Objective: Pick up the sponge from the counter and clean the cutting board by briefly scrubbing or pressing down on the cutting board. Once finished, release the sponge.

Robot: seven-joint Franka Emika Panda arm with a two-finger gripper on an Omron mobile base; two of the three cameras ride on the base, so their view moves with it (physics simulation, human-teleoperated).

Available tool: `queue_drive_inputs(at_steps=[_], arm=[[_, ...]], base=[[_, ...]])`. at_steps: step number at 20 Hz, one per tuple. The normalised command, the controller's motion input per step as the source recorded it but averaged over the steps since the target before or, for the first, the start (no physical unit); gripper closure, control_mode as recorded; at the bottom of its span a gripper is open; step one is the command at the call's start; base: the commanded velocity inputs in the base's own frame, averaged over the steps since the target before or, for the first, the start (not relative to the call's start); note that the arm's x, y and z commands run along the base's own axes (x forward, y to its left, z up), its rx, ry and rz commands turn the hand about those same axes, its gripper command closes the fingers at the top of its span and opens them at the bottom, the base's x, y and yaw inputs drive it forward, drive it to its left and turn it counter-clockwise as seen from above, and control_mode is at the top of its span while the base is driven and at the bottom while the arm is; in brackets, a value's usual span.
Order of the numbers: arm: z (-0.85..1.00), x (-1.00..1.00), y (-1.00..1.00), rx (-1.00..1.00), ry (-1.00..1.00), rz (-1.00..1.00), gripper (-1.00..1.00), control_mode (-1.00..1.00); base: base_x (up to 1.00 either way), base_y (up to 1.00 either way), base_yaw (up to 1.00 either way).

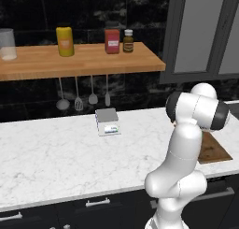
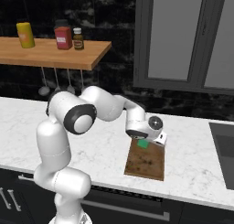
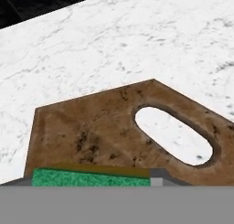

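A dark kitchen wall with a wooden shelf (image 1: 84, 60) stands behind the white marble counter (image 1: 51, 153), which fills the middle of both base views. The board (image 2: 146, 162) lies on the counter at lower centre-right of the right base view, and the gripper (image 2: 144, 143) hangs over its far end. The sponge (image 2: 143, 144) sits between the fingers, green face showing, so the gripper is closed on it and holding it. In the hand view the sponge (image 3: 91, 178) lies along the bottom edge, with the board (image 3: 91, 127) just beyond it and the oval handle hole (image 3: 173, 136) at right (white marble shows through). Whether the sponge already presses on the wood I cannot tell. By my judgement the pickup is done and the sponge is at the board; the scrub or press, and then the release, are left.
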Motion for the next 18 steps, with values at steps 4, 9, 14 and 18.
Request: queue_drive_inputs(at_steps=[4, 9, 14, 18], arm=[[-0.01, 0.2, 0.52, 0.0, -0.01, 0.01, 1.0, -1.0], [-0.07, 0.5, 0.37, 0.0, -0.02, 0.0, 1.0, -1.0], [-0.07, 0.62, 0.23, 0.0, -0.01, 0.0, 1.0, -1.0], [-0.14, 0.16, -0.09, 0.0, -0.02, 0.0, 1.0, -1.0]], base=[[0.0, 0.0, 0.0], [0.0, 0.0, 0.0], [0.0, 0.0, 0.0], [0.0, 0.0, 0.0]])
